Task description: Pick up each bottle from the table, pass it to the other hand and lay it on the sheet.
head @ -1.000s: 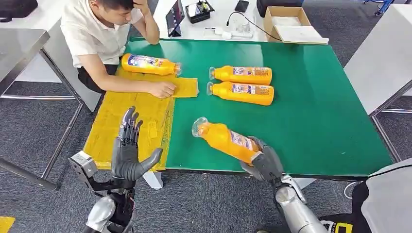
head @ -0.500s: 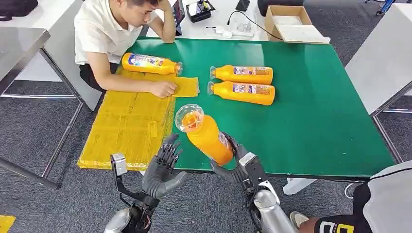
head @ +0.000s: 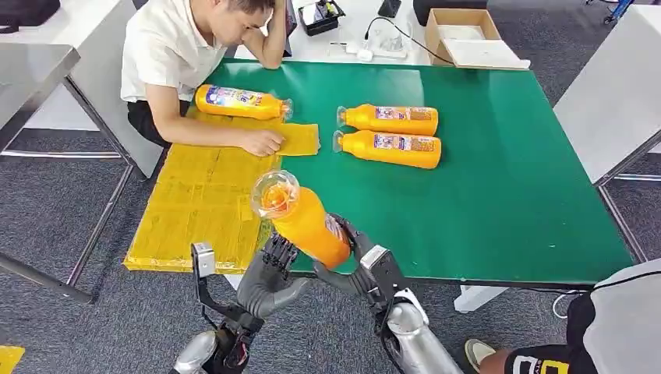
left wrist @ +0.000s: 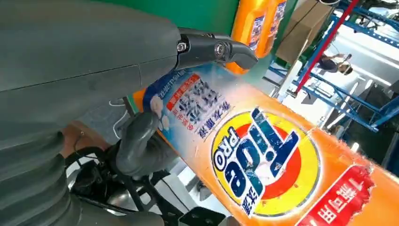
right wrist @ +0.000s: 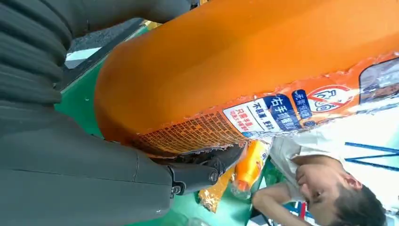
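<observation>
Bottle (head: 302, 218) in midair (orange, clear cap tilted up) sits clamped in the right hand (head: 355, 265) above the table's (head: 507, 202) near edge. The left hand (head: 269, 276) holds open fingers near its left side. Farther left lies the yellow sheet (head: 203, 202), where a person's hand (head: 261, 142) rests.

Office-style robot test room: grey carpet (head: 47, 195) under the green table (head: 507, 195); white desk behind it carrying cardboard box (head: 461, 35), power strip (head: 382, 53).

Green table (head: 499, 195), yellow sheet (head: 203, 202), two orange bottles (head: 390, 134), seemingly touching
</observation>
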Motion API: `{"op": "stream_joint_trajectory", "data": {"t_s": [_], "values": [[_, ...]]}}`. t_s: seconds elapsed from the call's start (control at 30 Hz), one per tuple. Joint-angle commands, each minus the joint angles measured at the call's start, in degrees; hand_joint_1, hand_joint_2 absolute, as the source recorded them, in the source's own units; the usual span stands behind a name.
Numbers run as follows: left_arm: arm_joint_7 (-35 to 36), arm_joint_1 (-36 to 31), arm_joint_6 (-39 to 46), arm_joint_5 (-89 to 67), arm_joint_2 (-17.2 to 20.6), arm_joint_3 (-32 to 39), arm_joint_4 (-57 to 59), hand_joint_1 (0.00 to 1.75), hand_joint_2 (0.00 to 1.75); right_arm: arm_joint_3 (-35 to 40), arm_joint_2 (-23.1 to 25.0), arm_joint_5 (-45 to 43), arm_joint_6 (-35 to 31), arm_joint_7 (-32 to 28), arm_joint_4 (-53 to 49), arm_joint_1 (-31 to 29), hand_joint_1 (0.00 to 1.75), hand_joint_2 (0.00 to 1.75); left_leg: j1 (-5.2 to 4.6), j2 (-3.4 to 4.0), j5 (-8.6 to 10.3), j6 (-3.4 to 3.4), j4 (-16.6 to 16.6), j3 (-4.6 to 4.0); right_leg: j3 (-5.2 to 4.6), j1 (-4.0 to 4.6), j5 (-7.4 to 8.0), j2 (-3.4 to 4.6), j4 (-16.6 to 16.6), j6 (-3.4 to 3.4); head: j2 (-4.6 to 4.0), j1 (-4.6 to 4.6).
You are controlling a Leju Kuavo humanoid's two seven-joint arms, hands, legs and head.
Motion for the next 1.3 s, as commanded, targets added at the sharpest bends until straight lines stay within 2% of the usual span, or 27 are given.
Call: {"op": "stream_joint_trajectory", "data": {"t_s": [0.03, 0.07, 0.17, 0.2, 0.4, 0.47, 0.5, 0.63, 0.67, 0.7, 0.87, 1.03, 1.07, 1.1, 1.13, 1.23, 1.27, 1.3], "values": [[-2.15, -2.89, 3.49, -3.74, 0.9, -1.52, 0.54, 0.0, 1.75, 7.32, 1.61, 1.88, -2.77, 4.45, 9.68, -5.18, 1.75, 1.75, 0.04, 0.11, -0.04, -0.06, -0.02, 0.14, 0.1, 0.05, -0.01, 0.08, -0.02, -0.09, 0.0, -0.02], [-3.32, -2.57, 6.52, -6.35, 0.37, -0.79, 0.0, 0.0, 1.75, 8.79, 1.33, 2.84, -3.92, 5.0, 9.62, -4.83, 1.75, 1.75, 0.07, 0.1, -0.08, -0.1, 0.01, 0.24, 0.2, 0.09, -0.06, 0.07, 0.0, -0.15, 0.0, -0.02], [-4.18, -2.9, 8.79, -8.0, -0.37, -0.01, -0.07, 0.0, 1.75, 10.78, 1.06, 4.06, -4.37, 5.23, 9.26, -4.46, 1.75, 1.75, 0.11, 0.08, -0.15, -0.13, -0.01, 0.38, 0.36, 0.12, -0.12, 0.05, -0.03, -0.2, 0.0, -0.02], [-5.21, -3.23, 9.84, -9.44, -0.82, -0.08, -0.11, 0.0, 1.75, 11.77, 0.91, 4.21, -4.37, 5.76, 9.06, -4.41, 1.75, 1.75, 0.06, 0.03, -0.03, -0.06, -0.02, 0.13, 0.11, 0.06, -0.03, -0.01, -0.04, -0.09, 0.0, -0.02], [-5.48, -3.2, 10.15, -9.82, -1.19, 0.05, -0.49, 0.0, 1.75, 13.04, 0.5, 5.35, -5.63, 6.81, 9.25, -4.82, 1.75, 1.75, 0.08, -0.01, -0.17, -0.1, 0.03, 0.38, 0.37, 0.09, -0.19, -0.05, 0.01, -0.18, 0.0, 0.0], [-6.54, -3.3, 11.34, -10.87, -1.48, 0.19, -1.17, 0.0, 1.75, 13.94, 0.53, 6.06, -6.81, 7.5, 10.1, -5.11, 1.75, 1.75, 0.03, -0.02, -0.01, -0.04, -0.02, 0.1, 0.09, 0.03, -0.03, -0.04, -0.03, -0.07, 0.0, -0.02], [-7.26, -3.34, 12.61, -11.91, -1.61, 0.36, -1.38, 0.0, 1.75, 14.33, 0.51, 6.74, -7.57, 7.52, 10.24, -5.17, 1.75, 1.75, 0.09, 0.0, -0.13, -0.1, -0.01, 0.38, 0.38, 0.1, -0.14, -0.04, -0.04, -0.18, 0.0, -0.02], [-7.95, -3.92, 15.49, -13.23, -2.55, 1.48, -1.0, 0.0, 1.75, 16.17, 0.69, 8.45, -8.59, 7.92, 10.45, -4.97, 1.75, 1.75, 0.03, 0.01, -0.01, -0.04, -0.02, 0.1, 0.08, 0.04, -0.02, -0.01, -0.02, -0.07, 0.0, 0.0], [-7.92, -4.05, 15.51, -13.2, -2.63, 1.54, -0.87, 0.0, 1.75, 16.57, 0.67, 8.74, -8.75, 8.01, 10.51, -5.0, 1.75, 1.75, 0.1, 0.05, -0.13, -0.12, -0.01, 0.39, 0.37, 0.11, -0.13, 0.01, -0.02, -0.19, 0.0, -0.02], [-7.75, -4.33, 15.62, -13.03, -2.83, 1.63, -0.37, 0.0, 1.75, 17.02, 0.8, 8.94, -8.79, 8.01, 10.62, -5.03, 1.75, 1.75, 0.05, -0.02, -0.02, -0.06, -0.02, 0.15, 0.13, 0.05, -0.05, -0.05, -0.02, -0.1, 0.0, -0.02], [-6.82, -4.52, 14.35, -10.55, -3.29, 2.24, 0.18, 0.0, 1.75, 17.55, 0.95, 8.77, -8.81, 7.85, 10.64, -5.02, 1.75, 1.75, 0.07, -0.03, -0.08, -0.08, 0.0, 0.25, 0.25, 0.08, -0.1, -0.06, -0.02, -0.13, 0.0, -0.02], [-4.06, -4.52, 5.18, 0.62, -3.45, 3.17, -0.93, 0.0, 1.75, 18.54, 1.51, 6.68, -6.48, 6.24, 11.76, -5.18, 1.75, 1.75, 0.05, -0.02, -0.02, -0.05, -0.01, 0.13, 0.11, 0.05, -0.05, -0.05, -0.02, -0.08, 0.0, -0.02], [-4.06, -4.44, 4.48, 1.45, -3.49, 3.32, -1.02, 0.28, 1.75, 18.61, 1.65, 6.55, -6.39, 6.19, 12.2, -5.32, 1.75, 1.75, 0.06, -0.02, -0.06, -0.07, -0.01, 0.22, 0.21, 0.07, -0.08, -0.06, -0.02, -0.12, 0.0, 0.0], [-3.36, -4.6, 3.21, 2.68, -3.36, 3.1, -0.78, 1.4, 1.75, 18.7, 1.79, 6.41, -6.31, 6.1, 12.76, -5.52, 1.75, 1.75, 0.09, -0.03, -0.09, -0.1, -0.02, 0.32, 0.31, 0.1, -0.12, -0.07, -0.04, -0.16, 0.0, -0.02], [-3.04, -4.82, 2.55, 2.89, -3.02, 2.79, -0.37, 1.75, 1.75, 18.81, 1.86, 6.38, -6.29, 6.02, 13.1, -5.72, 1.75, 1.75, 0.04, -0.02, -0.02, -0.05, -0.01, 0.12, 0.1, 0.04, -0.04, -0.04, -0.02, -0.08, 0.0, 0.0], [-4.03, -5.02, 0.48, 2.04, -2.24, 1.71, 0.82, 1.75, 1.75, 18.9, 1.82, 6.17, -6.16, 5.62, 12.93, -6.03, 1.75, 1.75, 0.07, -0.02, -0.07, -0.09, -0.02, 0.28, 0.26, 0.08, -0.11, -0.08, -0.02, -0.15, 0.0, -0.02], [-4.03, -5.02, 0.48, 2.04, -2.24, 1.71, 0.82, 1.75, 1.75, 18.9, 1.82, 6.17, -6.16, 5.62, 12.93, -6.03, 1.69, 1.75, 0.07, -0.06, -0.04, -0.07, -0.01, 0.2, 0.19, 0.08, -0.09, -0.12, -0.03, -0.12, 0.0, -0.02], [-4.03, -5.02, 0.48, 2.04, -2.24, 1.71, 0.82, 1.75, 1.75, 18.9, 1.82, 6.17, -6.16, 5.62, 12.93, -6.03, 1.5, 1.75, 0.08, -0.09, -0.07, -0.09, -0.02, 0.29, 0.29, 0.09, -0.12, -0.14, -0.03, -0.15, 0.0, -0.02]]}}
